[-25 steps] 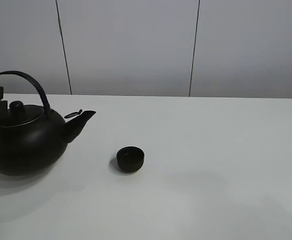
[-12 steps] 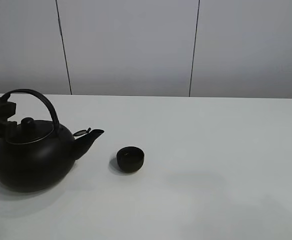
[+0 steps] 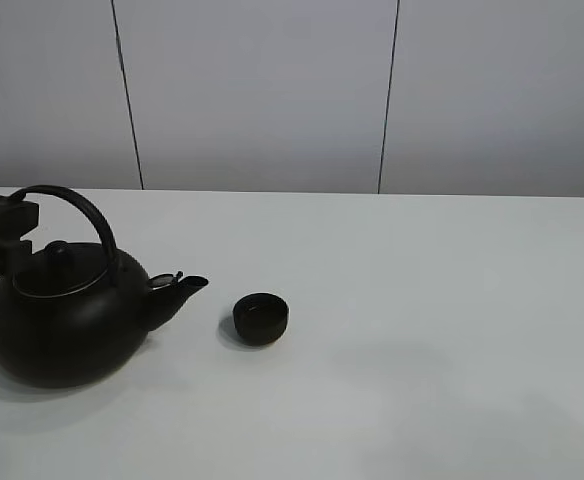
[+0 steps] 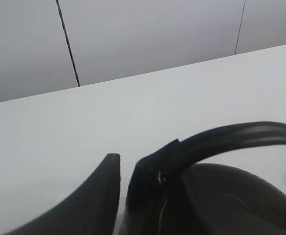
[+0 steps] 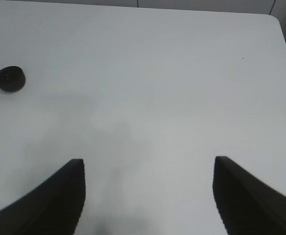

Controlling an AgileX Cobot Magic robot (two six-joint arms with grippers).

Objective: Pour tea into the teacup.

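Observation:
The black kettle (image 3: 62, 325) stands upright on the white table (image 3: 422, 300) at the left, its spout (image 3: 182, 288) pointing at the teacup (image 3: 261, 318), a small black cup a short gap to its right. My left gripper (image 3: 7, 215) is at the left end of the arched handle (image 4: 231, 134). In the left wrist view its jaws (image 4: 126, 164) are slightly parted, with a slit of table between one finger (image 4: 96, 193) and the handle. The tea is hidden. My right gripper (image 5: 150, 188) hovers open over bare table, the teacup (image 5: 9, 79) far off to its side.
A grey panelled wall (image 3: 272, 90) rises behind the table's back edge. The table's corner and side edge (image 5: 280, 34) show in the right wrist view. The right arm is outside the exterior high view.
The kettle has come down and a little to the right, from tilted back and raised to standing level on the table. The teacup has not moved.

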